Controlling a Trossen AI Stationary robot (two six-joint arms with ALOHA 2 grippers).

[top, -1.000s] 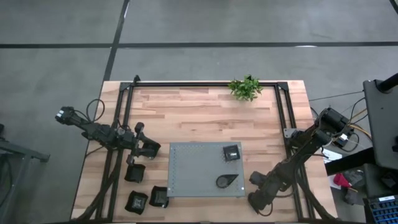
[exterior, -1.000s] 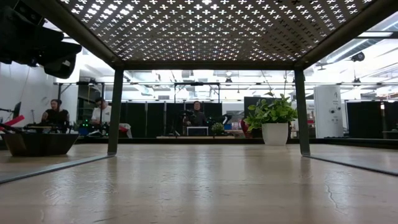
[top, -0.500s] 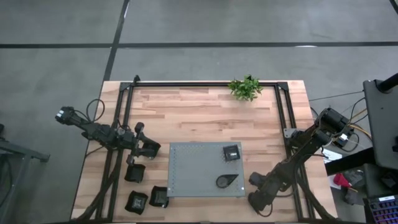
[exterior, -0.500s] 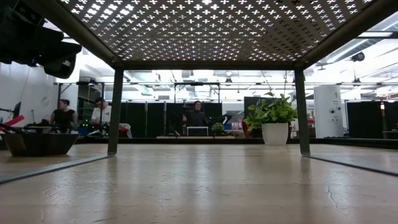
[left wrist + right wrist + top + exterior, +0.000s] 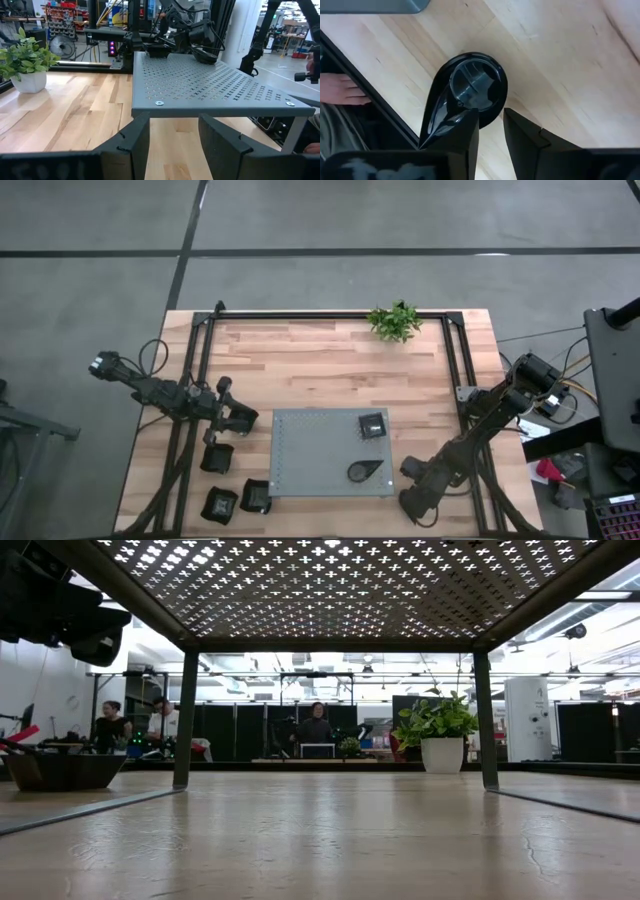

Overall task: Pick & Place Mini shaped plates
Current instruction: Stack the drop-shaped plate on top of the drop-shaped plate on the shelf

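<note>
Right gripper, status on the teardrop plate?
Right gripper above teardrop plate, fingers straddling its rim, not gripped. Left gripper open, facing grey stand. Nothing in the way.

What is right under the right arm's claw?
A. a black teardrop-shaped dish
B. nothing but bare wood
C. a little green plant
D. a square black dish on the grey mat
A: the right wrist view shows a black teardrop-shaped dish lying on the wooden table just past the right gripper, whose fingers stand apart over the dish's rim without gripping it.
</note>
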